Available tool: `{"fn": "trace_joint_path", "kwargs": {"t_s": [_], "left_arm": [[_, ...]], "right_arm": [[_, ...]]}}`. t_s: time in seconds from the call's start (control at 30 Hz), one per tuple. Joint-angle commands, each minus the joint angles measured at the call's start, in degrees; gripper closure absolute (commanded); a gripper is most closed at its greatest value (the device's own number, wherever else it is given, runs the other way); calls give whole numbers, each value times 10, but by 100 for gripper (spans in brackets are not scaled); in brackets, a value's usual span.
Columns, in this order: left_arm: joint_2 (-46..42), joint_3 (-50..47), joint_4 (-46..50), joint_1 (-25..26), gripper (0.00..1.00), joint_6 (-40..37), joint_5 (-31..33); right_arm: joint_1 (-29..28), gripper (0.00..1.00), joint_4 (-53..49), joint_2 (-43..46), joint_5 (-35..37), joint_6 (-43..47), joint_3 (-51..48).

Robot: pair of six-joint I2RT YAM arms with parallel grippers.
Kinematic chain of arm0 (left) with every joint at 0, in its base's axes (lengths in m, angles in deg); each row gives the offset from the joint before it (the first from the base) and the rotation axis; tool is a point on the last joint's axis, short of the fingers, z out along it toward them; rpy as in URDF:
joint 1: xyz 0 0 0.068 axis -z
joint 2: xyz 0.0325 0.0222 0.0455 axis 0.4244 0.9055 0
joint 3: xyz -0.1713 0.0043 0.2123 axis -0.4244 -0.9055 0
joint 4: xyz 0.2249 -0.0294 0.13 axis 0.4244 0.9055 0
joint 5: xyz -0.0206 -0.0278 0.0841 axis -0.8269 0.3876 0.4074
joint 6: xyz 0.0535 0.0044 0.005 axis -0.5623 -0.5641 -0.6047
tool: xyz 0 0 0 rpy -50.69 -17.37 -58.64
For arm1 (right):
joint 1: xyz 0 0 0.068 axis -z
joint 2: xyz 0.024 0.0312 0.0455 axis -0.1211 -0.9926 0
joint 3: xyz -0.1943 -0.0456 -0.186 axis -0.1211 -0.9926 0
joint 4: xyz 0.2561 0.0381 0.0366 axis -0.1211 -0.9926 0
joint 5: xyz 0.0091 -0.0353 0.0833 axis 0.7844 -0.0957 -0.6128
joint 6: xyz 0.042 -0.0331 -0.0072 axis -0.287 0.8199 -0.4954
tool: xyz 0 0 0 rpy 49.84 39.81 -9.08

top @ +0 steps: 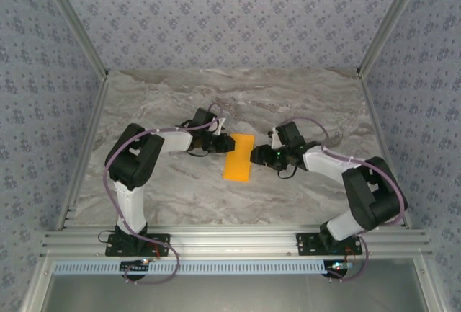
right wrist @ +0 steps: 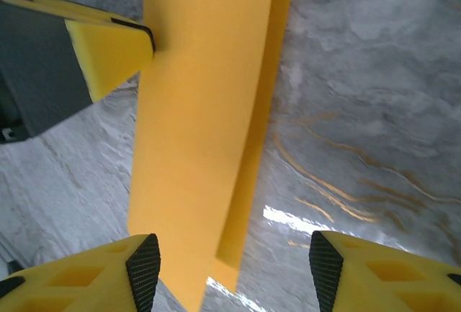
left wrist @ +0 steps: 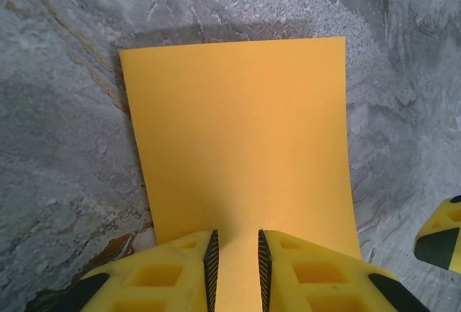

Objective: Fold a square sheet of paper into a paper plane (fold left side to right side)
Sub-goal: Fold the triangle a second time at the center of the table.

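Observation:
The square sheet of paper lies mid-table, folded in half into a narrow orange-yellow rectangle of two layers, not a paper plane's shape. In the right wrist view the paper has a lower layer sticking out along its right edge. My left gripper rests on the paper's upper left part. In its own view the left gripper stands open by a narrow gap, with the flat paper under it. My right gripper is at the paper's right edge. In its own view the right gripper is wide open over the paper's near corner.
The table top is grey marble, walled with patterned panels. Aluminium rails run along the near edge by the arm bases. One left finger touches the paper's edge, and a right finger shows low right.

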Motion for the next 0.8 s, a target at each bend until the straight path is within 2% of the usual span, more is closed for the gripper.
{"fn": "trace_joint_path", "kwargs": {"t_s": [0.0,0.4,0.6,0.77], "left_arm": [[13,4,12,8,76,-13,5],[10,3,5,10,76,-13,2],[-5,-4,-9,11,76,-10,-4],[-52,-33,-43,4,68,-3,-4]], "right_arm": [[-8,42,33,-25,-17,-45,21],[-27,45,76,-85,-28,-85,32],[-29,52,99,-106,-38,-101,34],[-22,58,122,-109,-46,-112,36]]}}
